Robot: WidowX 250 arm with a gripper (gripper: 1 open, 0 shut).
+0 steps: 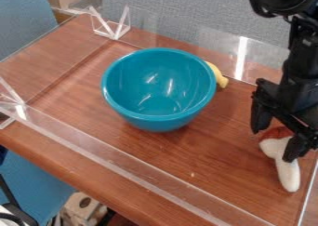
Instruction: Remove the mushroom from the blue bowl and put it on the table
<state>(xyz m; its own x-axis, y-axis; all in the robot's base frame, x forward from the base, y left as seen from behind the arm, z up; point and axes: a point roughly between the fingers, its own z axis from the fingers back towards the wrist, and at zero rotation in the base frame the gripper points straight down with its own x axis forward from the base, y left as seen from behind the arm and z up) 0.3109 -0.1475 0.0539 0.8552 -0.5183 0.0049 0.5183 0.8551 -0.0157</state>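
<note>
The blue bowl stands in the middle of the table, and nothing shows inside it. The mushroom lies on the table at the right edge of the view. Its cream stem points toward the front, and its cap is mostly hidden under the gripper. My gripper points down directly over the cap end. It is open, with its dark fingers spread to either side of the mushroom and not clamping it.
A small yellow object lies against the bowl's right rear side. Clear acrylic walls border the table at the front, left and back, with a clear bracket at the back left corner.
</note>
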